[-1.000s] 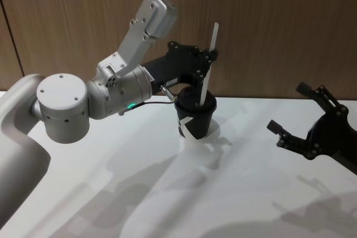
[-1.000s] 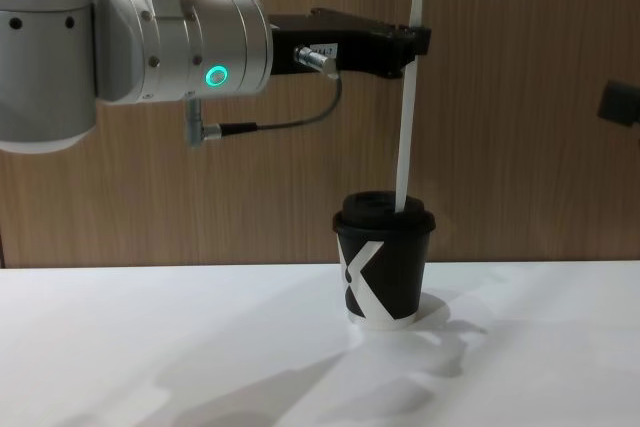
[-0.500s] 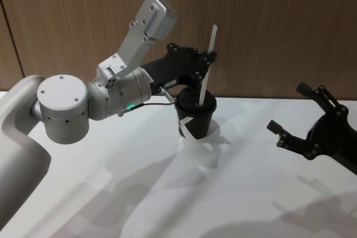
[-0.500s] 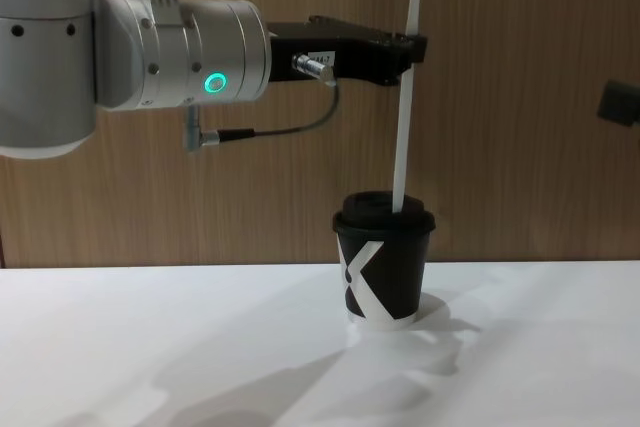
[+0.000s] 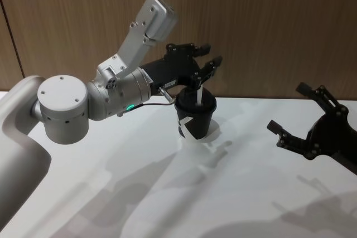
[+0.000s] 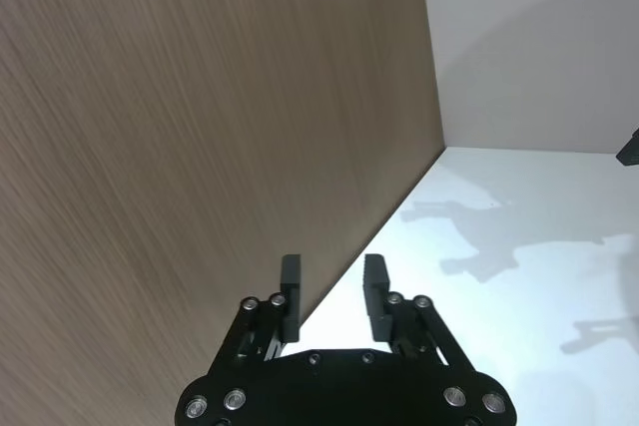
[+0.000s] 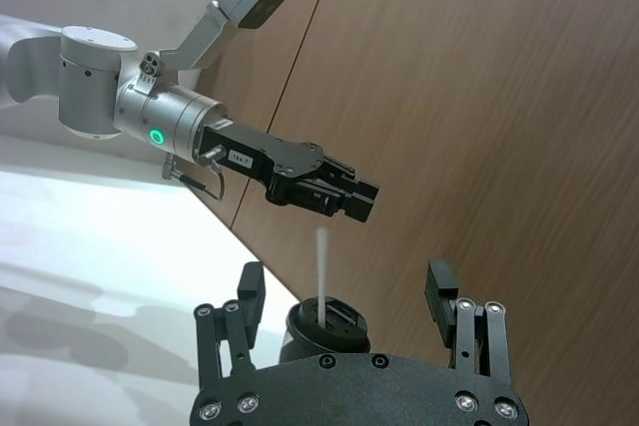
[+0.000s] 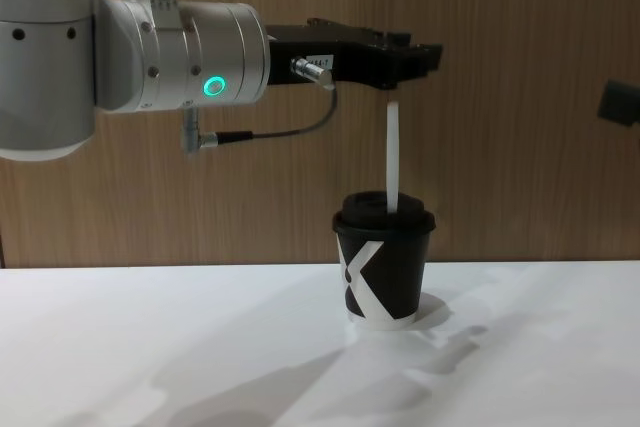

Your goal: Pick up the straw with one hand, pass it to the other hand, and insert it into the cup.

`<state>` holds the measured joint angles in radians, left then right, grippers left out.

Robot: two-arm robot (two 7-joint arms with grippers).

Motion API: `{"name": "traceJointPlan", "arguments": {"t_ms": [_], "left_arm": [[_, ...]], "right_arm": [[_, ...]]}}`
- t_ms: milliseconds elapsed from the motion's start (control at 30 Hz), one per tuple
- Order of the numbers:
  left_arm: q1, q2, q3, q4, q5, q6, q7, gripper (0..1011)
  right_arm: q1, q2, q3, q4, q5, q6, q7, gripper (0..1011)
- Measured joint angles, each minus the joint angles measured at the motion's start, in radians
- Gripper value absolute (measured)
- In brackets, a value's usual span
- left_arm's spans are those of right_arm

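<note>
Straw (image 8: 393, 157) stands upright in the lid of the cup (image 8: 384, 269), free of my fingers. My left gripper (image 5: 205, 63) hovers just above the cup with its fingers spread and holding nothing. My right gripper (image 5: 299, 116) waits well to the cup's right, fingers wide apart and empty.

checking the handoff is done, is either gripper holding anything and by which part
Nothing is held. Left gripper is open above the straw, which stands in the cup; right gripper is open.
</note>
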<state>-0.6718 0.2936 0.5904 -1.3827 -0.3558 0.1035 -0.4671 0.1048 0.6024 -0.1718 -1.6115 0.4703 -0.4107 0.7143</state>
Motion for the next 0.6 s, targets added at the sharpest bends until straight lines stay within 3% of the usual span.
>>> {"name": "traceJointPlan", "arguments": {"t_ms": [33, 133, 233, 300, 333, 467, 533, 600], "left_arm": [[0.0, 0.0, 0.0, 0.0, 0.0, 0.0, 0.0, 382], [0.0, 0.0, -0.001, 0.0, 0.001, -0.001, 0.0, 440], [0.0, -0.001, -0.001, 0.001, 0.002, -0.001, 0.0, 585], [0.0, -0.001, -0.001, 0.001, 0.003, -0.001, 0.001, 605], [0.0, -0.001, -0.001, 0.001, 0.003, -0.001, 0.001, 664], [0.002, -0.001, -0.004, 0.001, 0.003, -0.002, 0.0, 747], [0.005, -0.001, -0.006, 0.001, 0.003, -0.004, 0.0, 864], [0.009, 0.0, -0.008, 0.001, 0.002, -0.006, -0.001, 890]], "right_arm": [[0.0, 0.0, 0.0, 0.0, 0.0, 0.0, 0.0, 1001], [0.0, 0.0, 0.0, 0.0, 0.0, 0.0, 0.0, 1001], [0.0, 0.0, 0.0, 0.0, 0.0, 0.0, 0.0, 1001], [0.0, 0.0, 0.0, 0.0, 0.0, 0.0, 0.0, 1001], [0.0, 0.0, 0.0, 0.0, 0.0, 0.0, 0.0, 1001], [0.0, 0.0, 0.0, 0.0, 0.0, 0.0, 0.0, 1001], [0.001, 0.0, -0.001, -0.001, 0.002, 0.003, -0.002, 1001], [0.002, -0.001, -0.001, -0.003, 0.005, 0.006, -0.004, 1001]]}}
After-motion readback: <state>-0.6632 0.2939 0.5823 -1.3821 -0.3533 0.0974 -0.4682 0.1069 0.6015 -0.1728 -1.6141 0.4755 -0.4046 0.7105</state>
